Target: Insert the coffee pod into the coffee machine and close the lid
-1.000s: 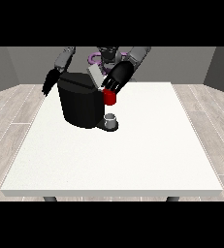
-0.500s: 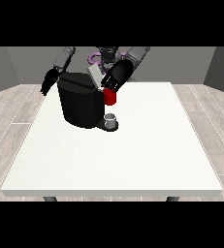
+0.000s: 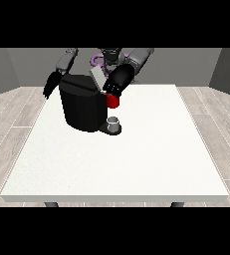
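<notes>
A black coffee machine stands at the table's far left. Its grey lid is tilted up on top. The hand at the view's right is at the lid's right edge, just above a red thing at the machine. A small grey thing sits on the machine's base, below the red thing. The hand at the view's left hangs beside the machine's left side with its fingers straight and pointing down, holding nothing.
The white table stretches towards the camera and to the right of the machine. The robot's torso stands behind the far edge.
</notes>
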You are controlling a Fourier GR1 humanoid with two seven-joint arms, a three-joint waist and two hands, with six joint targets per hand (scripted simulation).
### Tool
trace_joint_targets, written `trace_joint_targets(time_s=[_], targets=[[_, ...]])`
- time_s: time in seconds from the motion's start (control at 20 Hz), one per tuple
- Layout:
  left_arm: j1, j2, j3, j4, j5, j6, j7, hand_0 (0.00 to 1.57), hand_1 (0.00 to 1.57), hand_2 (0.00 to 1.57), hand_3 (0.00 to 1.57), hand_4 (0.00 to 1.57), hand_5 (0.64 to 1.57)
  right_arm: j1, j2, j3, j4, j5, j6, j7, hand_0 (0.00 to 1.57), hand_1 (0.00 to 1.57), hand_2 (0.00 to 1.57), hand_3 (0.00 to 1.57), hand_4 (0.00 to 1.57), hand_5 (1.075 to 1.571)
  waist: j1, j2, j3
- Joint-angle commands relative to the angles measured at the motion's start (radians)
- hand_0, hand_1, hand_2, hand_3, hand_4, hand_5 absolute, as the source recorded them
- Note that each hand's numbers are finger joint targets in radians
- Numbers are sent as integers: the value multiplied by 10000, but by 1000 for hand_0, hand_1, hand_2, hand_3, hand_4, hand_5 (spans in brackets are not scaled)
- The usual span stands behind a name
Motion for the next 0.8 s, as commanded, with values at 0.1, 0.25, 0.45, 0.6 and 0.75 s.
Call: trace_joint_targets(time_s=[0.1,0.25,0.45,0.6,0.75], targets=[[310,64,-327,63,-445,283,-368,1173,1173,1170,1017,0,1571,81,-62,-78,95,11,-34,88,0,0,0,0,0,1571,166,58,0],[104,580,132,351,-175,167,-742,1115,1115,1136,1016,0,1571,175,24,41,-205,61,-89,120,0,0,0,0,0,1571,-45,262,-1],[-700,618,443,261,10,166,-528,1138,1138,1136,963,0,1571,-504,-216,-144,2,-106,163,289,0,0,0,0,61,1571,-112,567,0],[-614,307,400,146,-77,734,-664,1247,1247,1211,957,0,1571,-735,168,-46,-54,184,-497,210,0,0,0,0,0,1571,-32,768,-1],[-168,181,341,187,-148,960,-882,1241,1241,1202,970,0,1571,-289,97,83,-175,227,-324,294,0,0,0,0,109,1571,-164,467,-1]])
